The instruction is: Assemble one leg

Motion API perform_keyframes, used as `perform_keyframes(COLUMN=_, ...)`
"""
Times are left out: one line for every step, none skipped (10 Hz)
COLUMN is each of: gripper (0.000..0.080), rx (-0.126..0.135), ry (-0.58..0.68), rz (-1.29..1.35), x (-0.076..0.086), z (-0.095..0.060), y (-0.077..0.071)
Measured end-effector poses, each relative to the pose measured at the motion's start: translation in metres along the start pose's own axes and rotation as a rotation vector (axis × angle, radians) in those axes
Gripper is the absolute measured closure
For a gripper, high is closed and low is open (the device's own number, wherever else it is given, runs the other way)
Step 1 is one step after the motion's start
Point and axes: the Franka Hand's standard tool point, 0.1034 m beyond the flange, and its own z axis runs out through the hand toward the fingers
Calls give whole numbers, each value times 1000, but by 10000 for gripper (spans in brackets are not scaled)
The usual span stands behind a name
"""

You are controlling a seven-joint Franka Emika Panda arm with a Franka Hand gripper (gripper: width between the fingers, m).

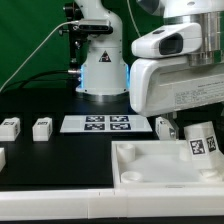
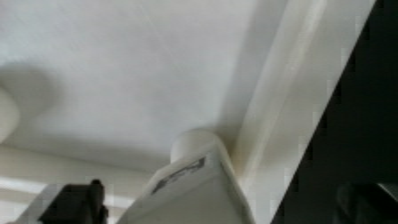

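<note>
A white leg [image 1: 201, 142] with a black-and-white tag stands slightly tilted on the white tabletop [image 1: 150, 160], near its wall at the exterior view's right. My gripper [image 1: 198, 128] hangs straight over this leg. One dark finger [image 1: 165, 125] shows beside the leg with a gap, and the other shows dimly on its other side in the wrist view. In the wrist view the leg [image 2: 196, 170] rises between my two fingers [image 2: 71, 205], with space on both sides. Its far end rests on the tabletop [image 2: 143, 70] by the raised rim. The gripper [image 2: 217, 205] looks open.
Three more legs lie on the black table at the exterior view's left [image 1: 9, 127], [image 1: 41, 127], [image 1: 1, 157]. The marker board [image 1: 95, 123] lies in front of the robot base [image 1: 100, 70]. A round socket [image 2: 6, 105] shows in the tabletop.
</note>
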Motion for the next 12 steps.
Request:
perform_keyframes(gripper=150, rx=1, ry=-4, rz=-8, x=1, z=-1, y=0)
perform_keyframes(gripper=150, rx=2, ry=-9, rz=-15, x=3, z=-2, y=0)
perform_keyframes(gripper=150, rx=4, ry=-13, rz=-18, x=6, z=-5, y=0)
perform_keyframes(gripper=150, rx=4, ry=-15, rz=-20, x=7, z=-5, y=0)
perform_keyframes(gripper=178, rx=5, ry=-17, rz=-28, x=6, z=-4, y=1)
perform_keyframes(gripper=178, rx=6, ry=-20, rz=-30, x=5, z=-2, y=2)
perform_keyframes(gripper=355, rx=6, ry=-21, rz=-30, x=5, z=-2, y=2)
perform_keyframes(gripper=508, rx=6, ry=-21, rz=-30, x=5, z=-2, y=2)
perform_keyframes(gripper=508, rx=5, ry=-21, rz=-29, x=5, z=-2, y=3)
perform_keyframes(gripper=506, rx=5, ry=-21, rz=-29, x=5, z=-2, y=3)
perform_keyframes(gripper=506, rx=7, ry=-29, rz=-29, x=6, z=-3, y=3)
perform_keyframes(gripper=506, rx=10, ry=-41, rz=-29, x=7, z=-3, y=3)
